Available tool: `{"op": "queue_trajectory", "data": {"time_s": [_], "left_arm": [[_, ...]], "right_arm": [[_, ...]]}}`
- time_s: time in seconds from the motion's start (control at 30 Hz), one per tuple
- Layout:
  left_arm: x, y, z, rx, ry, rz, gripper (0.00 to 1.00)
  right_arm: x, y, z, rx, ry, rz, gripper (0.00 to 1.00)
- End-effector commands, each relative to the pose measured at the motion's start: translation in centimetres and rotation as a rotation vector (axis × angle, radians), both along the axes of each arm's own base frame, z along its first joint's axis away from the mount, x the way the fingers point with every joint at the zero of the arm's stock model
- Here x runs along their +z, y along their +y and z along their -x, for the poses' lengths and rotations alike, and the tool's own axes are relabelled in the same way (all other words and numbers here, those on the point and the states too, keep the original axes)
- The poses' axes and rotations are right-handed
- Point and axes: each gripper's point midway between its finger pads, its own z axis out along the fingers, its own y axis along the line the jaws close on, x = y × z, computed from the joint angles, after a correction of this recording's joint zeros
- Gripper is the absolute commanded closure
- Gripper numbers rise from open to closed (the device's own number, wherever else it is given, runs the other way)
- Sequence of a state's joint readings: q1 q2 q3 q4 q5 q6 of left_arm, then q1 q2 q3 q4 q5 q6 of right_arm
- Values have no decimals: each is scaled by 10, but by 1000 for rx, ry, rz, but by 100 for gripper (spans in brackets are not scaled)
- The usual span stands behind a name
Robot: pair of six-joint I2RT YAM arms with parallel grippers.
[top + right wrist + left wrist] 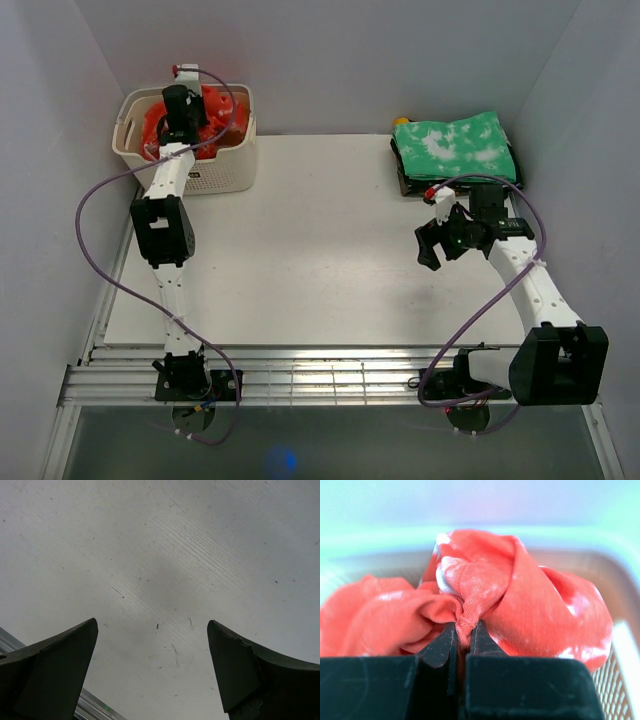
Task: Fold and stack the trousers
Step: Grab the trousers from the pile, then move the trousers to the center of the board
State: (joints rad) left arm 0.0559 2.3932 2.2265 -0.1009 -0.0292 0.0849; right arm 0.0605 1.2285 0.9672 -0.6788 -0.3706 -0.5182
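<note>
— The soft red-orange trousers (222,112) with white tie-dye blotches, where do they lie?

— Bunched in a heap inside the cream perforated plastic basket (225,170). The cloth rises above its rim, and none of it hangs over the side as far as the top view shows.

— Does anything hold them?

— Yes. The black two-finger left gripper (465,626) reaches almost level over the basket from its near side. Its jaws are clenched on a narrow twisted fold of the trousers, and the wrist view shows the cloth puckered between the two tips.

— How much of the garment is lifted?

— I cannot tell. The pinched fold stands up from the heap, with the rest slumped around it against the basket wall.

— And what does the basket stand on?

— The flat white table (300,260), at its far left corner.

— The other arm?

— The black right gripper (152,621) hangs well to the right of the basket and nearer the bases, above bare table. Its jaws stand wide apart with nothing between them.

— Anything else out there?

— A folded green cloth (455,145) with white blotches, far right of the basket along the same back edge, lying on something dark.
</note>
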Motion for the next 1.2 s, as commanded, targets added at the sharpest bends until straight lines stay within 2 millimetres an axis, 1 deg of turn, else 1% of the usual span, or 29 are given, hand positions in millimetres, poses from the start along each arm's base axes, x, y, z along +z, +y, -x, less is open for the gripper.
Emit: {"op": "queue_trajectory", "data": {"time_s": [0.0, 0.07, 0.13, 0.17, 0.2, 0.23, 0.27, 0.3, 0.33, 0.37, 0.43, 0.47, 0.5, 0.53, 0.57, 0.6, 0.67, 0.7, 0.73, 0.77, 0.8, 0.83, 0.87, 0.9, 1.0, 1.03, 1.07, 1.1, 1.17], "left_arm": [[277, 15, 54, 48, -657, -98, 100], [323, 16, 74, 63, -777, -124, 100], [355, 17, 92, 76, -861, -166, 100], [400, 12, 123, 70, -990, -211, 100], [415, 9, 134, 64, -1030, -234, 100], [443, 5, 160, 59, -1108, -276, 100], [484, -11, 202, 8, -1223, -348, 100], [507, -19, 231, -11, -1287, -382, 100], [535, -29, 273, -39, -1358, -394, 100], [551, -38, 310, -81, -1386, -379, 100], [554, -59, 359, -216, -1364, -292, 100], [550, -72, 377, -309, -1342, -205, 100], [534, -92, 386, -436, -1281, -171, 100], [535, -107, 423, -525, -1283, -143, 100], [527, -107, 414, -535, -1252, -109, 100], [529, -115, 436, -582, -1258, -104, 100], [520, -122, 441, -633, -1206, -28, 100], [509, -128, 437, -670, -1164, -11, 100], [504, -132, 444, -698, -1147, -2, 100], [495, -136, 443, -727, -1114, 11, 100], [471, -140, 427, -757, -1035, 64, 100], [456, -148, 429, -809, -985, 76, 100], [439, -152, 421, -835, -923, 109, 100], [410, -156, 405, -859, -827, 175, 100], [352, -172, 383, -919, -649, 257, 100], [316, -182, 371, -948, -561, 288, 100], [294, -199, 369, -998, -504, 298, 100], [258, -221, 365, -1054, -444, 273, 100], [212, -244, 360, -1085, -352, 240, 100]], "right_arm": [[23, 6, -3, 4, -76, -35, 5], [25, 6, 0, 3, -86, -39, 5], [27, 7, 2, 5, -97, -44, 5], [30, 8, 4, 2, -113, -53, 5], [30, 8, 6, 2, -114, -58, 5], [31, 9, 8, 3, -123, -63, 5], [32, 10, 11, 1, -129, -71, 5], [35, 11, 12, 3, -135, -83, 5], [37, 14, 14, 6, -144, -96, 5], [41, 16, 16, 9, -152, -110, 5], [48, 18, 17, 10, -170, -130, 6], [51, 20, 17, 10, -177, -138, 6], [54, 21, 18, 12, -178, -151, 6], [55, 23, 18, 11, -177, -157, 6], [55, 23, 18, 13, -176, -160, 6], [57, 23, 18, 9, -178, -164, 6], [59, 24, 19, 10, -183, -170, 6], [60, 24, 19, 7, -183, -172, 6], [59, 24, 20, 5, -178, -173, 6], [59, 25, 20, 6, -175, -176, 6], [59, 25, 21, 5, -173, -177, 6], [59, 25, 21, 6, -171, -178, 6], [58, 25, 21, 6, -168, -177, 6], [58, 25, 22, 4, -164, -178, 6], [54, 24, 23, 2, -152, -175, 6], [54, 24, 23, 2, -149, -174, 6], [53, 24, 23, 2, -142, -173, 6], [53, 24, 23, 0, -138, -171, 6], [52, 24, 23, -1, -130, -169, 6]]}}
